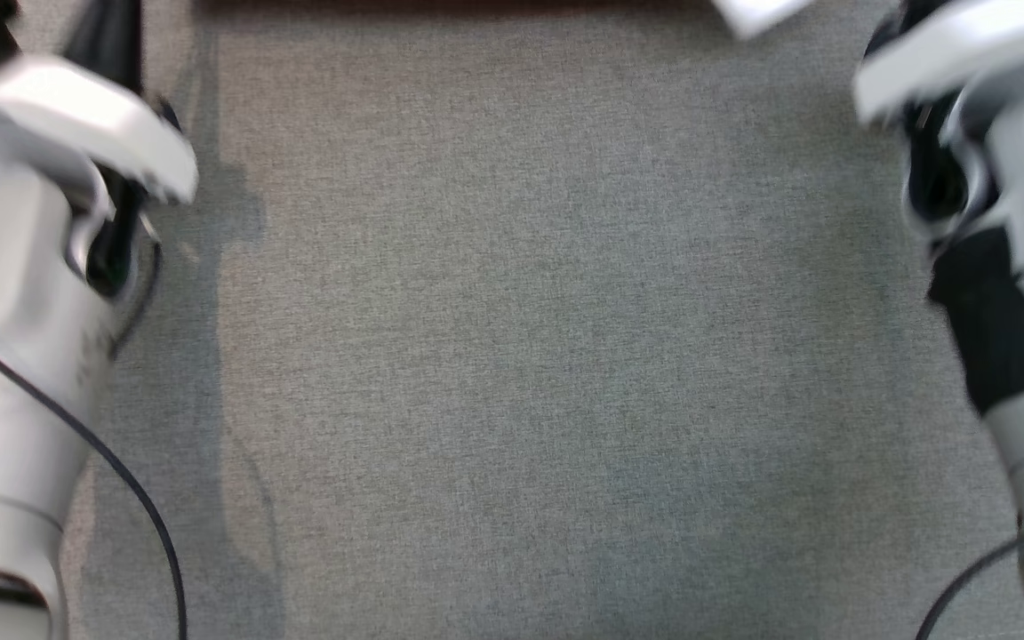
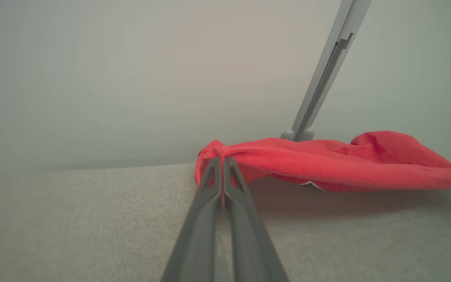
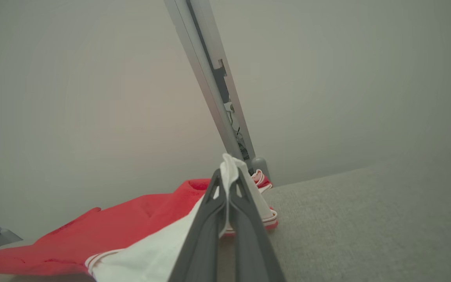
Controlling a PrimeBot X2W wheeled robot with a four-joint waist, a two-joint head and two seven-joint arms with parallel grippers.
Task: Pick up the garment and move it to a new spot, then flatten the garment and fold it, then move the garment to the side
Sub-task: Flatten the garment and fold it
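Observation:
The garment (image 2: 327,160) is red with a white part edged in red stripes (image 3: 151,254). In the left wrist view my left gripper (image 2: 222,162) is shut on a red corner, and the cloth stretches away to the right, hanging just above the grey table with its shadow below. In the right wrist view my right gripper (image 3: 229,176) is shut on a white fold of the same garment (image 3: 123,223), which trails down to the left. In the head view a thin dark red strip (image 1: 450,4) and a white scrap (image 1: 756,13) lie at the top edge, between my two pale forearms.
The grey cloth-covered table (image 1: 530,356) spreads between my left forearm (image 1: 23,293) and right forearm (image 1: 1019,293). A slanted metal post (image 2: 323,78) rises from the table's far edge behind the garment, also in the right wrist view (image 3: 213,90). A plain pale wall stands behind.

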